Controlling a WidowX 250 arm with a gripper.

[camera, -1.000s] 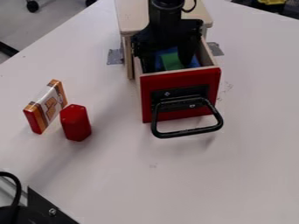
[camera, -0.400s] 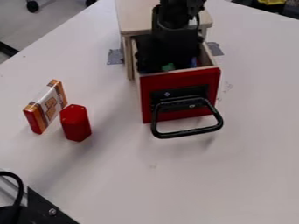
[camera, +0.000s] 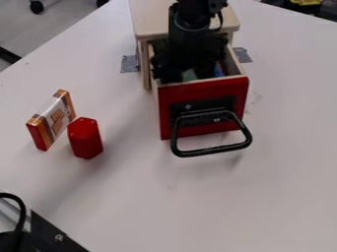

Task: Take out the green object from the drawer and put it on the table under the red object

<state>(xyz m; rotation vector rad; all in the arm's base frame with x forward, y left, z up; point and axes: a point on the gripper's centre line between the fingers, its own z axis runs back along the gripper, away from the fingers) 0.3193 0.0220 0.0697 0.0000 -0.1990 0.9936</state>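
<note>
Inside open drawer [camera: 201, 89], my gripper [camera: 191, 73] by green object [camera: 189, 75], likely for lifting out; clenched or released, can't tell.

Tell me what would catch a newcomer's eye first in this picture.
Probably the open, red-fronted drawer with its black handle, upper middle, jutting toward the camera. Next, the black end effector, down inside it. Then a red block on the left side of the white table, next to an orange-and-white box.

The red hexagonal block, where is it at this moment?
In the camera view, the red hexagonal block stands on the table at the left, just right of the orange-and-white box.
</note>
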